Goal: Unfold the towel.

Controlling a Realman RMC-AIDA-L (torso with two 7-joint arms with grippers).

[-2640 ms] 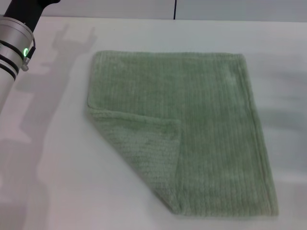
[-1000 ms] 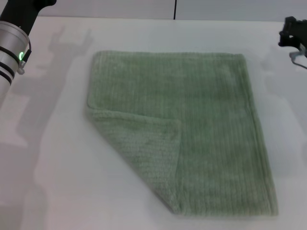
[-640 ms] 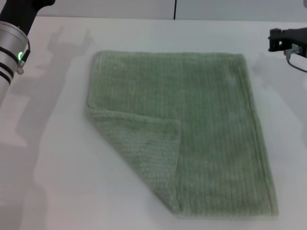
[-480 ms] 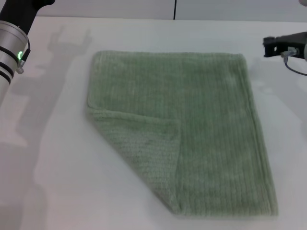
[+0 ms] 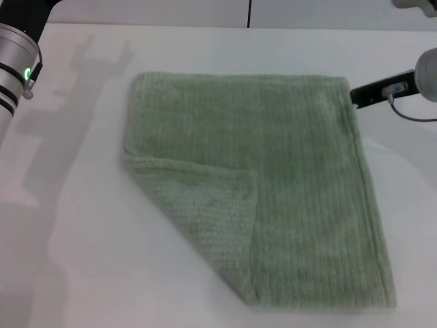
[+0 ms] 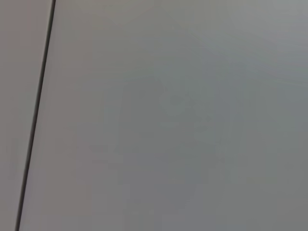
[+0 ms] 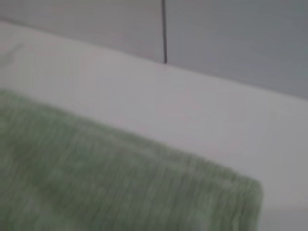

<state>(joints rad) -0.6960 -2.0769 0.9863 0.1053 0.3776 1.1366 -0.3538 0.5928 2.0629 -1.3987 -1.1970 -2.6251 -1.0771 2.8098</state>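
The pale sage-green towel [image 5: 273,178] lies flat on the white table [image 5: 75,225] in the head view. Its near left corner is folded over onto the cloth as a triangular flap [image 5: 212,212]. My right gripper [image 5: 362,94] reaches in from the right and sits at the towel's far right corner, at or just above its edge. The right wrist view shows that corner of the towel [image 7: 96,183] close up. My left arm [image 5: 13,68] is raised at the far left, away from the towel, and its gripper is out of view.
A grey wall with a dark vertical seam [image 5: 248,14] runs behind the table. The left wrist view shows only that wall and the seam [image 6: 36,115]. Bare table lies to the left of and in front of the towel.
My right gripper has come in from the far right edge and moved down and left to the towel's far right corner. The towel and the left arm have not moved.
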